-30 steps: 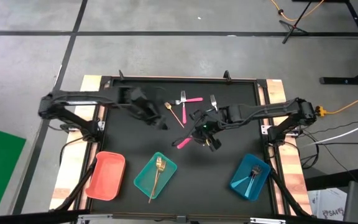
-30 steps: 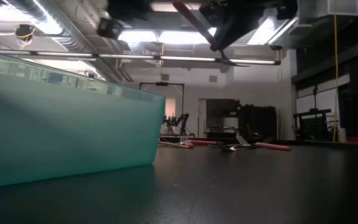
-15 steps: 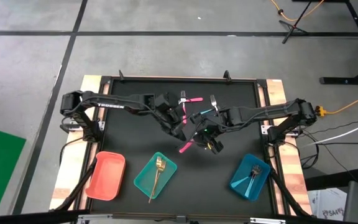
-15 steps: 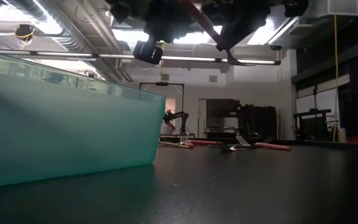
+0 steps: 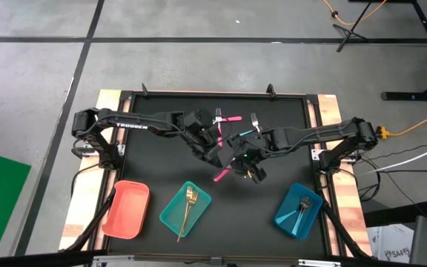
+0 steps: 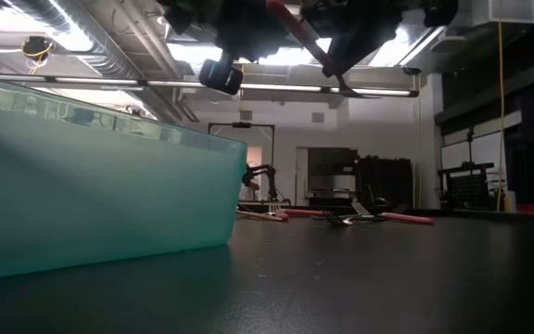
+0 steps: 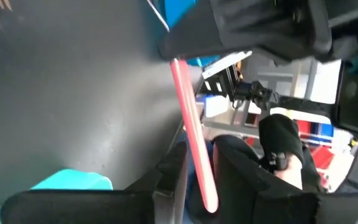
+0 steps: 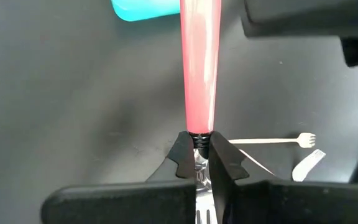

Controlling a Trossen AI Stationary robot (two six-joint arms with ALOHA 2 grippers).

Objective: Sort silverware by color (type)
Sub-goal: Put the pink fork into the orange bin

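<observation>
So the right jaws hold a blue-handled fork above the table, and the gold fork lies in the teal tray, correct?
Not quite: the handle is pink, not blue. The right wrist view shows the right gripper shut on the pink-handled fork. The gold fork does lie in the teal tray.

Two dark, slender, jointed robot arms are seen from above. The left arm [image 5: 136,124] is marked with white block lettering along its upper link. The right arm [image 5: 325,133] is matte black, with a small green light glowing near its wrist.
</observation>
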